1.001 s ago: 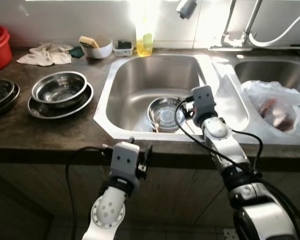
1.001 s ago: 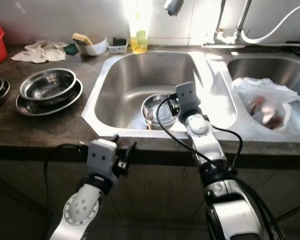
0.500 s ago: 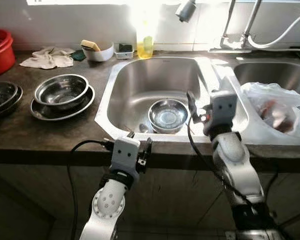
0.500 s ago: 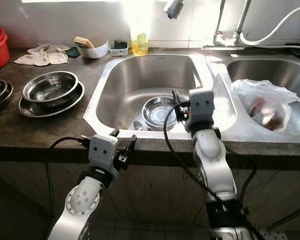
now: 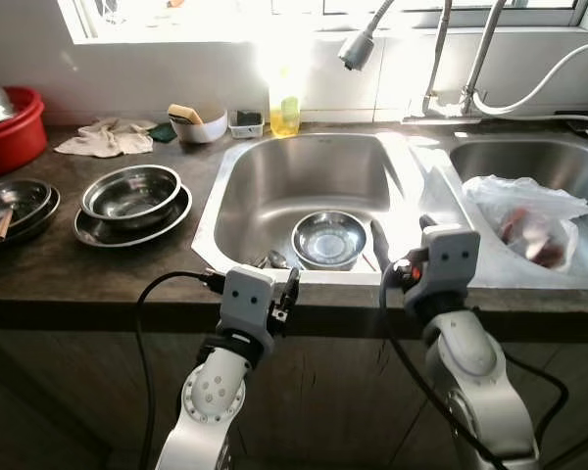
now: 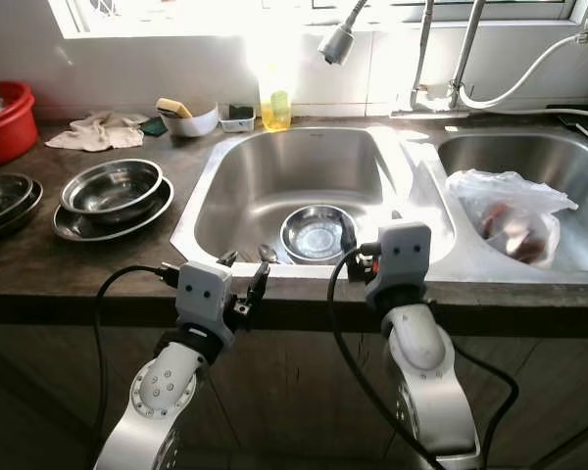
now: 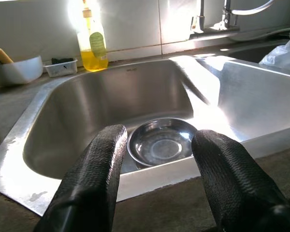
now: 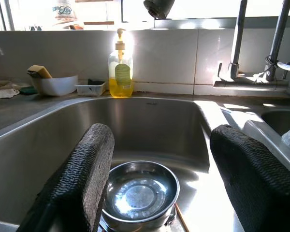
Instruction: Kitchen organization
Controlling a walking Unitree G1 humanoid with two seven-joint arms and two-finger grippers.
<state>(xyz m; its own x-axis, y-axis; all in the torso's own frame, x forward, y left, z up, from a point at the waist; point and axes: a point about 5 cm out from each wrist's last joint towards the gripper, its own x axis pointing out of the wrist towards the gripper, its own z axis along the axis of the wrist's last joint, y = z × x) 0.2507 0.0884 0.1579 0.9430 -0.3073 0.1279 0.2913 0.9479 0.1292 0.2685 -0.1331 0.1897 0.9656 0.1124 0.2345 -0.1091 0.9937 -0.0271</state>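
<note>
Your right hand (image 5: pixel 400 245) and left hand (image 5: pixel 274 284), both spread wide and empty, hover at the sink's (image 5: pixel 216 191) front rim facing the steel bowl (image 5: pixel 328 238) inside; next, probably leave it there and move away.

Steel bowl (image 7: pixel 162 143) low in the sink (image 7: pixel 111 101), beyond the left pincer's (image 7: pixel 157 181) spread, empty fingers (image 7: pixel 94 179).

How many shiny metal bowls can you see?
3 at least: one bowl in the sink, one bowl on a plate on the counter left of the sink, and a darker one at the counter's far left. More may be stacked underneath.
</note>
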